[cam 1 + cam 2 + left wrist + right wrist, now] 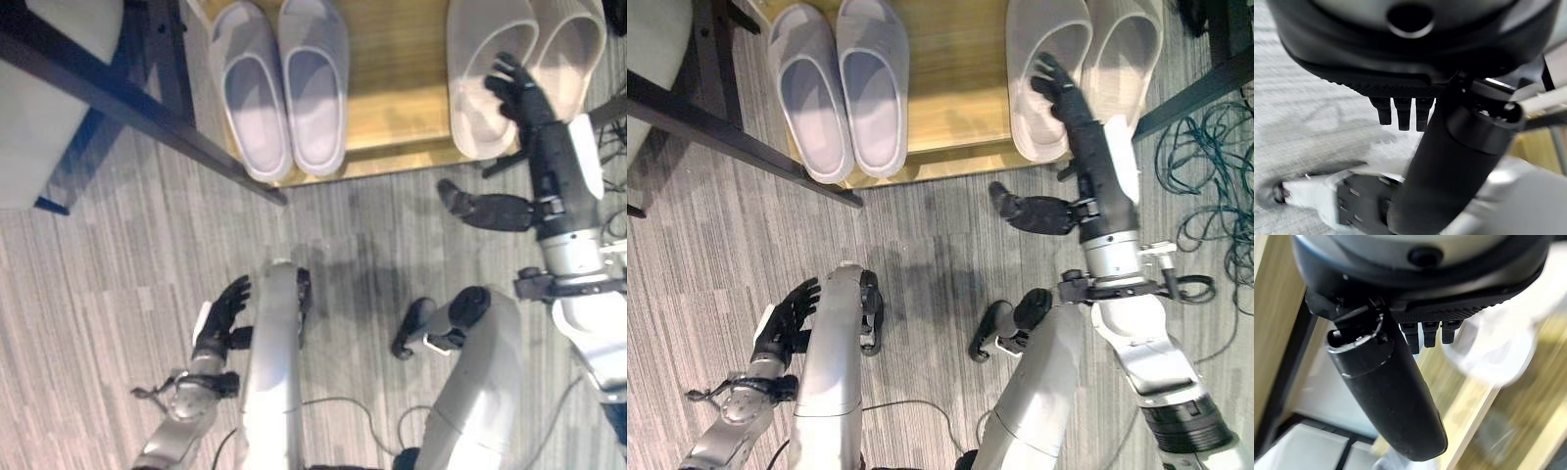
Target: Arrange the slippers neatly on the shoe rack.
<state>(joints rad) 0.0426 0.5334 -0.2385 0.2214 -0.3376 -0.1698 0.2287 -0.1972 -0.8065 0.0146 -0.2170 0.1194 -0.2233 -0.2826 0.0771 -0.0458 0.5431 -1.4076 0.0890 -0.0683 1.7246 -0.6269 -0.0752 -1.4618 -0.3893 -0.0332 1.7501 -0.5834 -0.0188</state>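
Two pairs of slippers are seen on the wooden shoe rack (392, 98). The beige pair sits at the rack's right end: the left beige slipper (482, 69) and the right beige slipper (573, 54) are placed side by side, touching or nearly so, heels toward the robot. The heel end of the left beige slipper overhangs the rack's front edge slightly. The lavender pair is set further left on the same shelf: the left lavender slipper (250, 93) and the right lavender slipper (313, 83) are lined up parallel, close together, heels also at the front edge.

The right hand (519, 93) is extended over the heel of the left beige slipper, fingers straight and spread, fingertips resting on or just above its rim; whether contact is made cannot be told. The thumb (485, 208) is held wide apart, out over the floor. Nothing is gripped by it. In the right wrist view the thumb (1388, 396) is seen straight, with the pale slipper blurred past the fingers.

The left hand (223, 315) is held low over the grey striped carpet floor (118, 255), well apart from the rack, fingers loosely extended, nothing held.

A dark metal frame leg (127, 108) runs diagonally beside the rack's left end.
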